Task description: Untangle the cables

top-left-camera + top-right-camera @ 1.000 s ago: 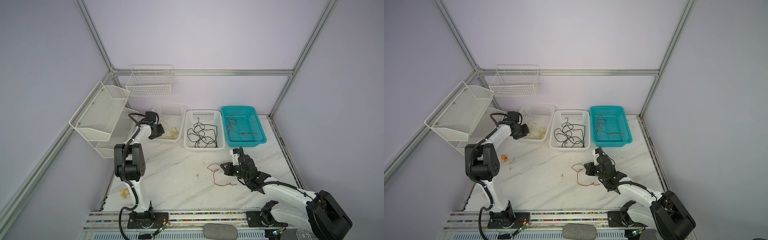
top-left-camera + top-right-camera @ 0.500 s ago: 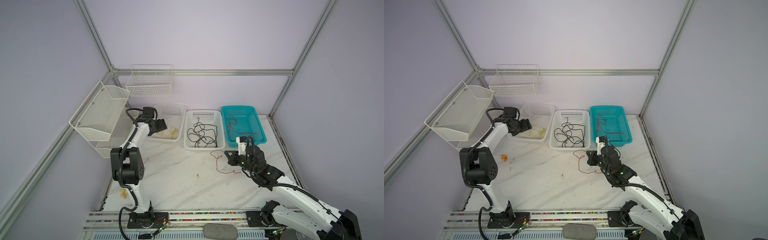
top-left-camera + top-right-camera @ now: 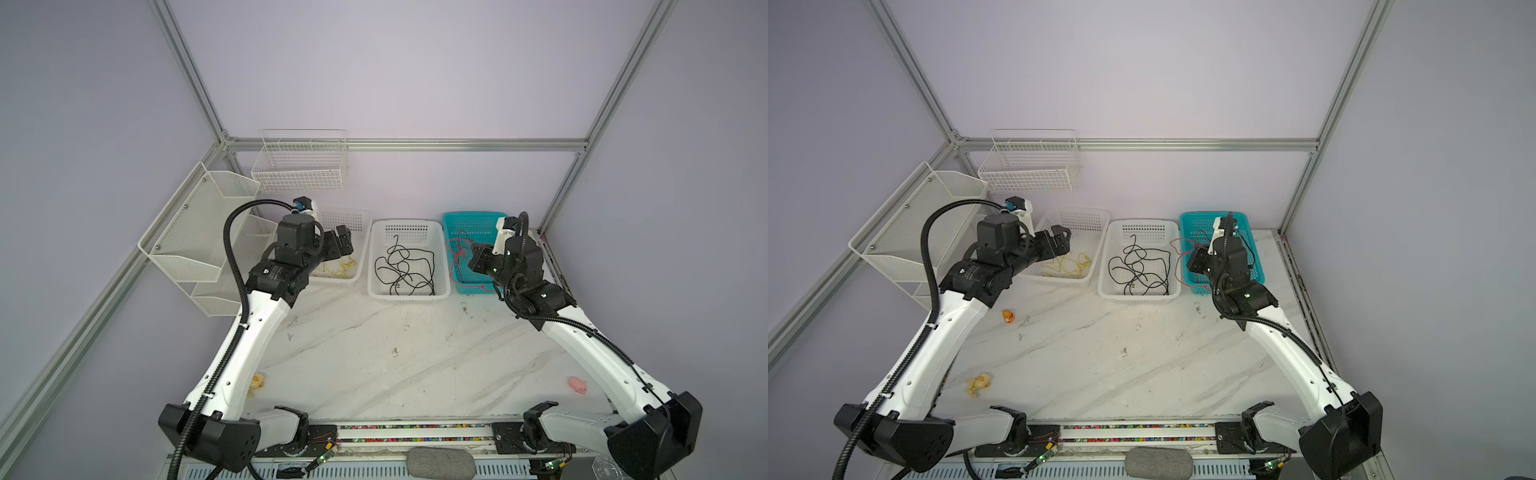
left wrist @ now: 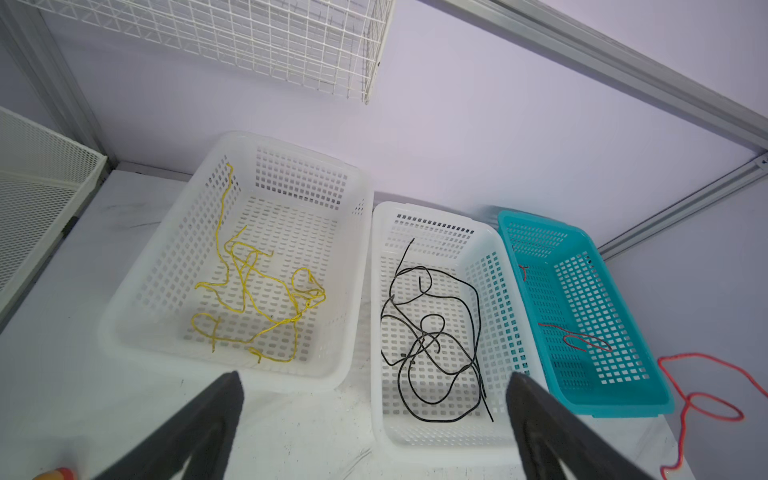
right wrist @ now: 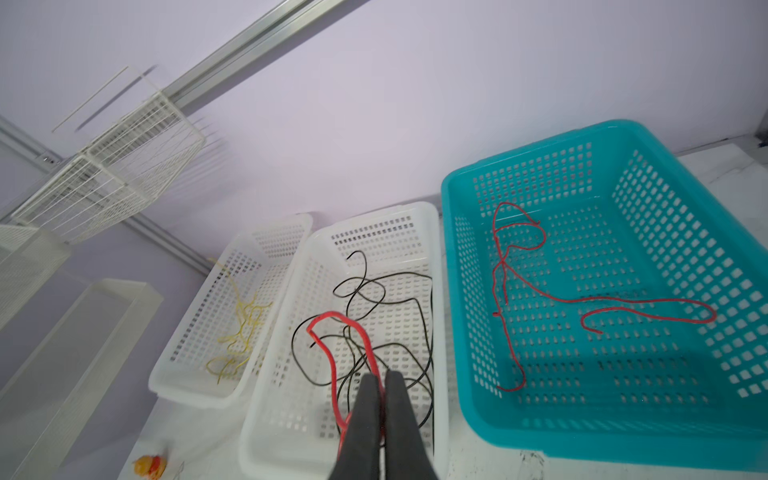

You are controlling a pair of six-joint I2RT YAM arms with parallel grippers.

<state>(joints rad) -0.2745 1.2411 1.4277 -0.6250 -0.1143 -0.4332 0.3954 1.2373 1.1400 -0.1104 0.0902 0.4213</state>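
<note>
Presently, three baskets are seen lined up along the far edge of the marble table [image 3: 395,357]. The yellow cables [image 4: 266,276] are loosely heaped in the left white basket [image 4: 291,195]. The black cables [image 4: 478,320] are coiled over one another in the middle white basket [image 4: 432,232], and red cables [image 5: 623,299] are spread across the floor of the teal basket [image 5: 540,174] at the right. The left gripper [image 4: 374,378] is held above the left white basket with its fingers spread wide apart, and nothing is gripped between them. The right gripper [image 5: 381,376] is raised over the boundary between the middle white basket and the teal basket, its fingers pressed together on a held red cable [image 5: 330,316]. From the fingers this cable is looped out on one side and, in both top views, is draped down past the teal basket's left rim toward that basket's near left corner. Whether its lower end is touching the table cannot be told. A wire shelf [image 3: 301,166] is mounted on the far wall and a mesh rack [image 3: 199,232] at the left. Three small toys are left on the table apart from the baskets: an orange toy [image 3: 1008,316] beside the left arm, a pale yellow toy [image 3: 978,382] at the near left and a pink toy [image 3: 578,384] at the near right.
</note>
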